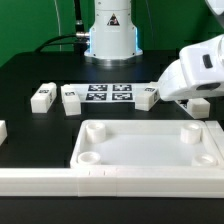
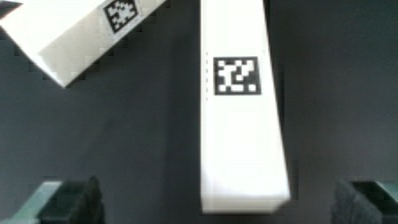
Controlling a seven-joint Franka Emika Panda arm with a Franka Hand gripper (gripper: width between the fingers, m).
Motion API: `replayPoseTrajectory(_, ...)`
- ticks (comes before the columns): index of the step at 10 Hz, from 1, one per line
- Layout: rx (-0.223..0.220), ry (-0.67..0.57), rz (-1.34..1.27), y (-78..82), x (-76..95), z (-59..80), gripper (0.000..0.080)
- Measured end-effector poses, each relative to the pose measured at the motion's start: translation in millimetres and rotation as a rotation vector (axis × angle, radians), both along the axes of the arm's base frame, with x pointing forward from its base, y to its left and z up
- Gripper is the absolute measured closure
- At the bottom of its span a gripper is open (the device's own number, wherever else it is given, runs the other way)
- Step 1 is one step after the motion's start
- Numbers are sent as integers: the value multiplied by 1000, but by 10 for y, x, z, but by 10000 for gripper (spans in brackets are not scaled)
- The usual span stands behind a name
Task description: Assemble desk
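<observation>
On the exterior view I see the tabletop (image 1: 150, 150) lying rim-up near the front. The legs (image 1: 71, 99) sit in a row behind it beside the marker board (image 1: 108, 94), and my gripper (image 1: 193, 101) hovers at the exterior view's right. On the wrist view its fingers (image 2: 63, 200) stand wide apart, straddling one tagged leg (image 2: 240, 110) without touching it. Another white block (image 2: 71, 40) lies slanted nearby.
</observation>
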State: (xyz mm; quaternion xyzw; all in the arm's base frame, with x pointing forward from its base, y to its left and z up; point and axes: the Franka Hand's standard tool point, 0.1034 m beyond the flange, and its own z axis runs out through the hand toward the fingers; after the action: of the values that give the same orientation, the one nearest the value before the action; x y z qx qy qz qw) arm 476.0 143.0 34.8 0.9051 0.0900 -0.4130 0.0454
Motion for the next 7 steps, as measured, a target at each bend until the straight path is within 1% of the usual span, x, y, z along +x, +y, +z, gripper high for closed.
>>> replayPoseTrajectory(1, -13, 63, 1, -8, -17, -48, 150)
replayPoseTrajectory(2, -17, 84, 0, -3, -4, -104, 150)
replayPoseTrajectory(3, -21, 103, 2, -7, -33, -147, 150)
replayPoseTrajectory(4, -17, 89, 4, 9, -34, -196, 150)
replayPoseTrajectory(7, -13, 75, 6, 24, -74, -280, 150)
